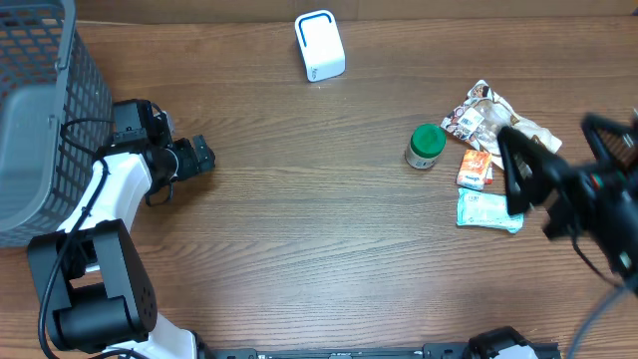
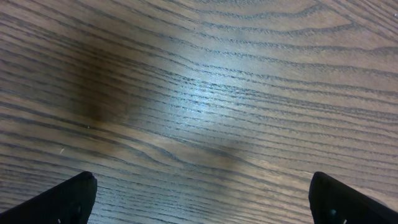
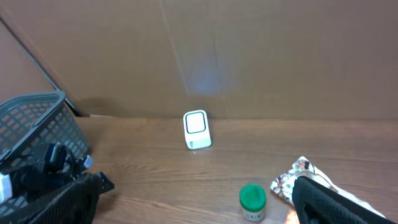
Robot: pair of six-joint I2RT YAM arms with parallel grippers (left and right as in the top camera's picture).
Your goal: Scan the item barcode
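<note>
From overhead, we see a wooden table [image 1: 299, 239]. A white barcode scanner [image 1: 319, 45] sits at twelve o'clock, near the far edge. At three o'clock the items lie in a cluster: a green-lidded jar [image 1: 426, 146], a crinkled snack wrapper [image 1: 488, 108], an orange packet [image 1: 475, 170] and a teal packet [image 1: 486, 211]. The right gripper [image 1: 555, 158] hangs over the cluster's right edge, jaws spread wide, grasping nothing. At nine o'clock the left gripper [image 1: 199, 158], beside a grey mesh basket [image 1: 40, 120], is likewise released and empty.
</note>
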